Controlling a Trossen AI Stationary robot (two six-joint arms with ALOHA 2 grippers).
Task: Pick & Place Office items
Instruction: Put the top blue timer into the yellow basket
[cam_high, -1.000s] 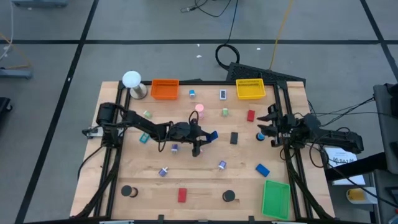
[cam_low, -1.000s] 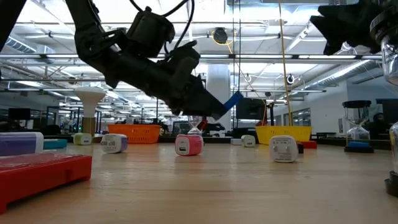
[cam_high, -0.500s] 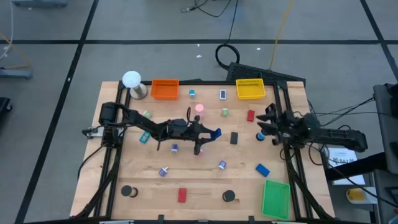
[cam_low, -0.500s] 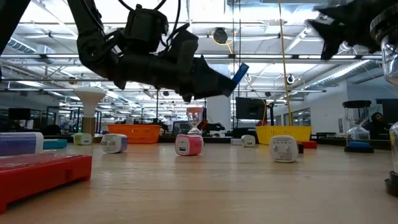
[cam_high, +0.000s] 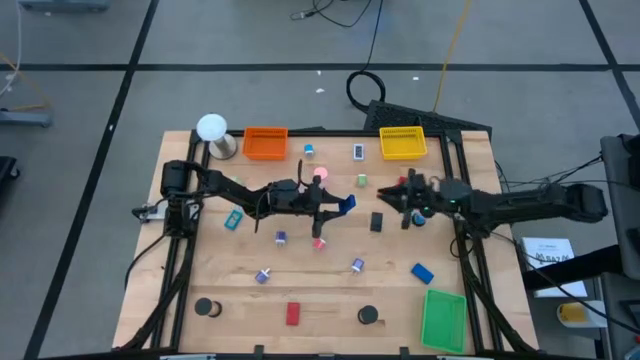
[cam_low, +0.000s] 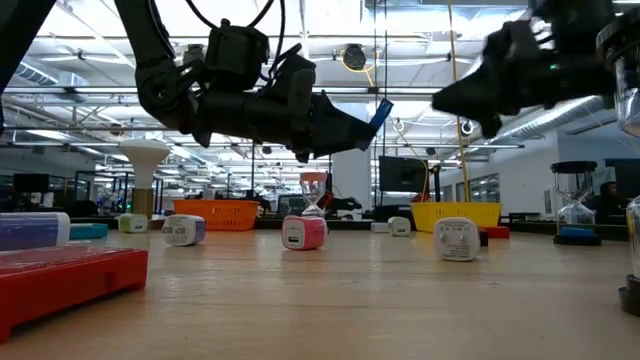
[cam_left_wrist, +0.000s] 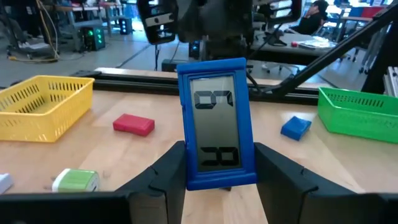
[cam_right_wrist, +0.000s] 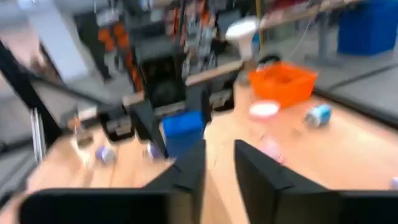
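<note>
Left wrist view: fingers (cam_left_wrist: 155, 186) grip blue clock (cam_left_wrist: 217, 121)

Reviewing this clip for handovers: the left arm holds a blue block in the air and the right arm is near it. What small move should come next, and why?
Probably the right tool eases toward the blue block, fingers open: the left tool holds it aloft facing the right arm, apparently a handover.
</note>
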